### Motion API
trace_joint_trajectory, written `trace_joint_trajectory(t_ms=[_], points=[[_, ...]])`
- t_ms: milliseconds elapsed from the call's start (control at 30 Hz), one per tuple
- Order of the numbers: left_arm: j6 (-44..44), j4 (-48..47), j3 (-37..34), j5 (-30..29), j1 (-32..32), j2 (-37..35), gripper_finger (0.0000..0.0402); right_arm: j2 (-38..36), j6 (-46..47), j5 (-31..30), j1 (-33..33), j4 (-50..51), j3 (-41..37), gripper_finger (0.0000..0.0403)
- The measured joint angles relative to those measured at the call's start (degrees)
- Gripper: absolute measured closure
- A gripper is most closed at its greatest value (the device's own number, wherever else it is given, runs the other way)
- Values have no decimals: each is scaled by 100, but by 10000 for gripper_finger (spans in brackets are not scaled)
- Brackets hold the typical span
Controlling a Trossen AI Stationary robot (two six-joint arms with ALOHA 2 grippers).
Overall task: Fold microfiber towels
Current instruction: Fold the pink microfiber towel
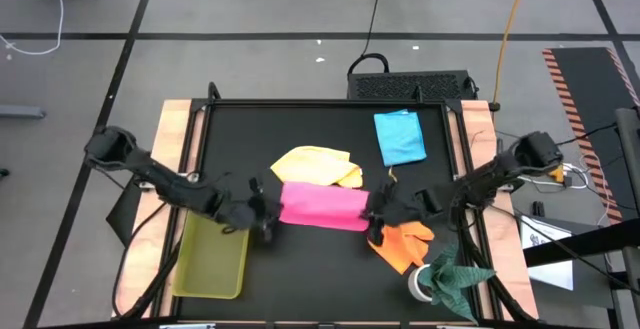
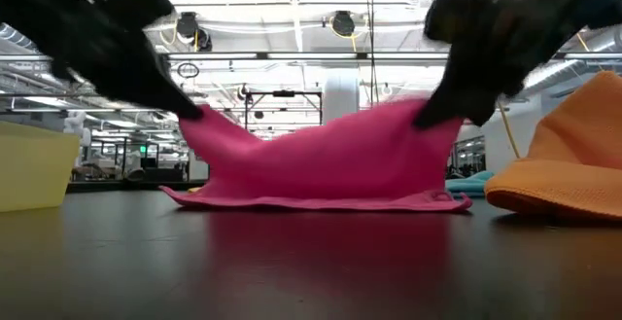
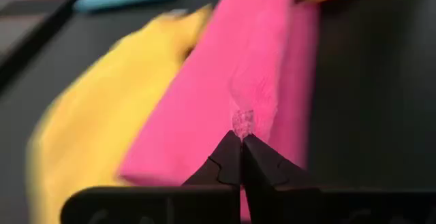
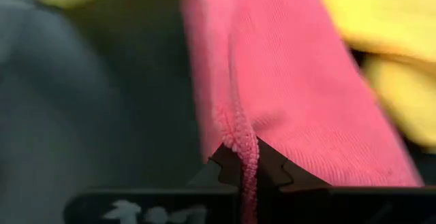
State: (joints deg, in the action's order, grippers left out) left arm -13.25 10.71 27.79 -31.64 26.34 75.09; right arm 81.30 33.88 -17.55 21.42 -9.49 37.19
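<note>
The pink towel (image 1: 322, 206) lies mid-table between my two grippers, both shut on it. My left gripper (image 1: 270, 212) is at its left end and my right gripper (image 1: 373, 211) at its right end. In the low view the towel (image 2: 321, 160) rises to a peak at each gripper and sags between them, while its lower edge (image 2: 311, 201) rests on the table. The yellow towel (image 1: 318, 165) lies just beyond it, the light blue towel (image 1: 400, 136) at the far right, and the orange towel (image 1: 405, 244) at the near right. My left gripper pinches the pink towel's left end (image 3: 243, 123) between its two fingertips, slanting down from the table's left. That end is lifted off the table (image 2: 194, 118). One layer or several, I cannot tell. My right gripper pinches the towel's stitched edge (image 4: 240, 142) at its right end between its two fingertips, slanting down from the table's right. That end is raised (image 2: 432, 116), and the cloth hangs slack toward the table.
A translucent yellow-green tray (image 1: 212, 259) sits at the near left beside my left arm. A green-leaved plant in a small white pot stands at the near right corner. Wooden rails (image 1: 180, 139) border the black table top.
</note>
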Motion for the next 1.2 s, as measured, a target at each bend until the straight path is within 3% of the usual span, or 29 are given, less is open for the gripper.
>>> trace_joint_trajectory(t_ms=[100,233,467,600,867,1067,1200], points=[[-176,244,237,309,705,-59,399,-90,-5,338,583,-942,4,403],[-492,322,797,282,1615,-57,397,-101,-360,433,1338,-2178,91,403],[-19,438,1583,-669,2329,-57,397,-117,-954,403,1831,-3084,468,403],[-41,-57,1587,-1021,2079,-54,397,-125,-709,323,1555,-2480,470,403],[-1662,-2460,1574,-2134,1044,535,395,-116,260,-621,668,363,459,403],[-1422,-2503,1572,-3018,331,1048,398,-121,-75,-1139,-66,1049,459,403],[-1221,-2481,1574,-3097,85,1224,397,-123,-298,-1266,-351,1258,459,403]])
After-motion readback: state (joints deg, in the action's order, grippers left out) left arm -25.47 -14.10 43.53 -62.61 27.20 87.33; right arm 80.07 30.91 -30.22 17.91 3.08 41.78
